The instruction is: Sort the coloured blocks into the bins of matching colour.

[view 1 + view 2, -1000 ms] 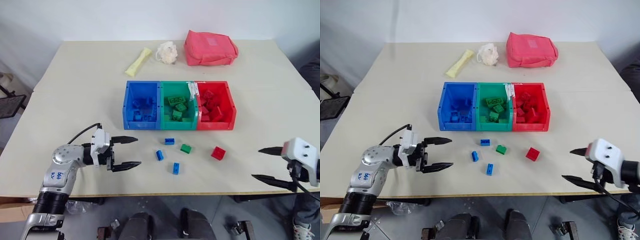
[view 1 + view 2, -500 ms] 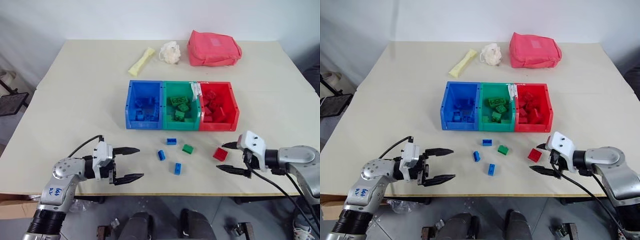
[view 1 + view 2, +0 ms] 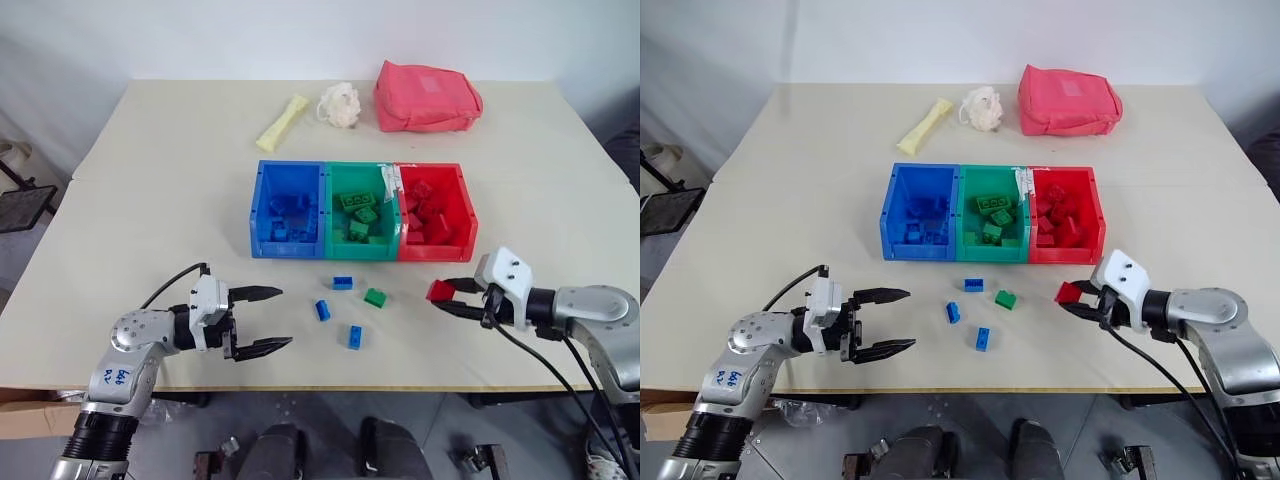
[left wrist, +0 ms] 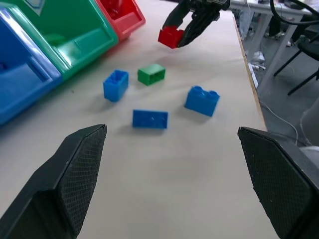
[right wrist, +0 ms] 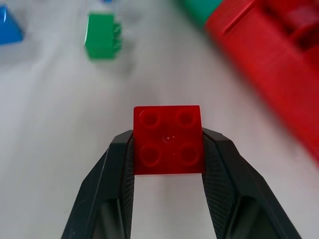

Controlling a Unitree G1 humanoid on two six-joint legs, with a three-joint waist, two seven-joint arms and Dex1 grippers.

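Observation:
My right gripper (image 3: 447, 298) is shut on a red block (image 5: 168, 139), which sits squarely between its two fingers just above the table, in front of the red bin (image 3: 436, 252). The green bin (image 3: 360, 251) and the blue bin (image 3: 288, 250) join it to the left; each bin holds several blocks of its own colour. Loose on the table lie a green block (image 3: 376, 297) and three blue blocks (image 3: 342, 282), (image 3: 321, 309), (image 3: 354, 336). Left of them my left gripper (image 3: 268, 318) stands wide open and empty, pointing toward the blocks.
At the back of the table lie a pink-red fabric pouch (image 3: 425, 95), a white crumpled ball (image 3: 337, 103) and a pale yellow strip (image 3: 281, 122). The table's front edge runs just in front of both grippers.
My right arm swept in from the right edge to the red block, closed on it and raised it slightly. The left arm has stayed where it was.

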